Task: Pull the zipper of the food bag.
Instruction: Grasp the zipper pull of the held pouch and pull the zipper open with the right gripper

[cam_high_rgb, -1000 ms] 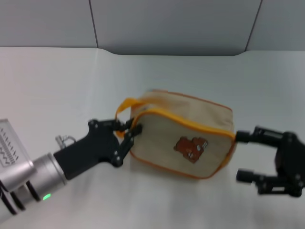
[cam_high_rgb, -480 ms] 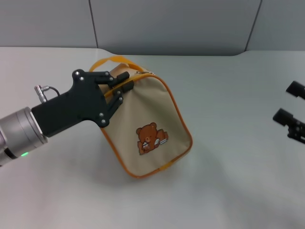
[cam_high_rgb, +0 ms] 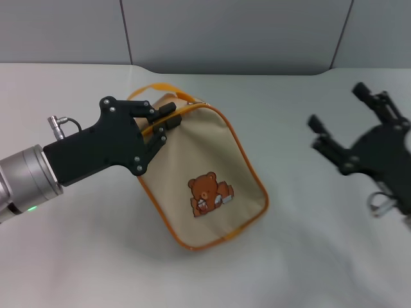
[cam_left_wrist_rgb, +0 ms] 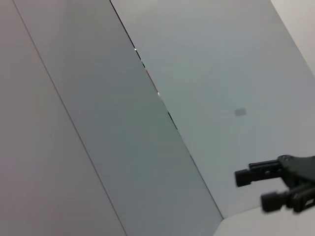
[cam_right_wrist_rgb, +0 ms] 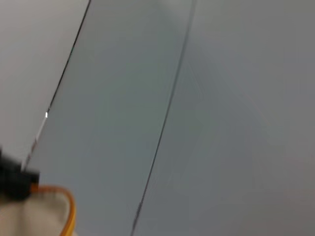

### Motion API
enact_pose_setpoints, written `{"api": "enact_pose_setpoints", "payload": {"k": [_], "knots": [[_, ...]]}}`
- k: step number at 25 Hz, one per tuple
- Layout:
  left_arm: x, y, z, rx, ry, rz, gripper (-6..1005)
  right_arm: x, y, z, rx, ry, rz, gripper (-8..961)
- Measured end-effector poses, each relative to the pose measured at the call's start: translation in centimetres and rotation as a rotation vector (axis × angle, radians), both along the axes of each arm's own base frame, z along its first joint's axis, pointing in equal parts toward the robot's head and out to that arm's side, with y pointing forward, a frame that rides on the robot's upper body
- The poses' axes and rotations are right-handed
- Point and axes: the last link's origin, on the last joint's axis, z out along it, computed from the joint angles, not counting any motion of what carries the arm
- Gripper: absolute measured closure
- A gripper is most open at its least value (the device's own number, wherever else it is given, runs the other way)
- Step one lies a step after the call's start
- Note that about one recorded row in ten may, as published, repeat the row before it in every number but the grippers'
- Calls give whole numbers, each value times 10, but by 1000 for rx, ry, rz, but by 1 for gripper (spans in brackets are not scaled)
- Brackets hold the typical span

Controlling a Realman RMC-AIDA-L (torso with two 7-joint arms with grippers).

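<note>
Clearly soft and light, the food bag (cam_high_rgb: pixel 205 183) stands propped at centre frame on the white table (cam_high_rgb: pixel 308 256), its fabric slumping, so pulling would drag it unless it is pinned. At left, the left gripper (cam_high_rgb: pixel 165 122) is clamped on the bag's upper corner by the loop handle (cam_high_rgb: pixel 160 90). At right, the right gripper (cam_high_rgb: pixel 337 122) hovers well apart, fingers spread. Smallest, the zipper (cam_high_rgb: pixel 192 106) runs along the top edge; its silvery pull looks like the place to pinch.
</note>
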Motion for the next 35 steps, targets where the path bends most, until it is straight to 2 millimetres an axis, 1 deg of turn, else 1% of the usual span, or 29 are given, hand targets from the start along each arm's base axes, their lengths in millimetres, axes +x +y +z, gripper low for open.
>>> {"api": "enact_pose_setpoints", "payload": {"k": [1,3,4,7,8,9,12,13,20,24,28,35], "knots": [[0,0,0,-2,1,0,892,0,0,0,0,0,0,122],[-1,-3,-3,-17,11,-7,893,-11,1,-13,53,-96,27,123],[-1,-3,-3,-17,11,-7,893,-11,1,-13,53,-96,27,123],[-1,-6,-5,-31,18,-14,894,-17,-3,-23,35,-130,60,123],[-2,-9,-8,-38,24,-24,895,-21,-10,-30,-8,-142,98,123],[-2,-9,-8,-38,24,-24,895,-21,-10,-30,-8,-142,98,122],[-2,-13,-11,-43,35,-37,896,-23,-23,-40,-70,-168,156,122],[-2,-13,-12,-48,38,-41,897,-24,-30,-45,-104,-183,186,122],[0,-18,-16,-57,57,-85,899,-24,-31,-48,-124,-200,194,123],[1,-22,-17,-62,57,-112,900,-25,-27,-51,-135,-216,188,125],[0,-29,-13,-40,51,-155,901,-24,-24,-50,-128,-216,180,128],[-1,-30,-12,-36,50,-157,902,-27,-24,-50,-128,-206,186,133]]}}
